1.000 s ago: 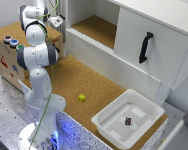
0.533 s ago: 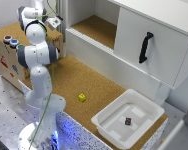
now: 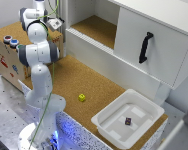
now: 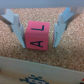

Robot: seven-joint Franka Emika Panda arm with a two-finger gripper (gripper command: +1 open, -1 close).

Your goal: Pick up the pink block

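Observation:
The pink block [image 4: 39,35], a cube with black letters on its faces, lies on a cork surface in the wrist view. My gripper [image 4: 39,44] is open, with one finger [image 4: 17,31] on each side of the block and small gaps showing. In the exterior view the gripper [image 3: 56,24] hangs over the top of the wooden box [image 3: 14,60] at the exterior view's left. The pink block does not show there; the hand hides it.
A small yellow block [image 3: 82,97] lies on the cork table. A white tub [image 3: 108,126] holding a small dark object [image 3: 128,121] stands at the front right. A white cabinet with a black handle [image 3: 145,47] runs along the back. Three small buttons [image 3: 10,41] sit on the box.
The arm has shifted only slightly. The gripper stays over the top of the wooden box.

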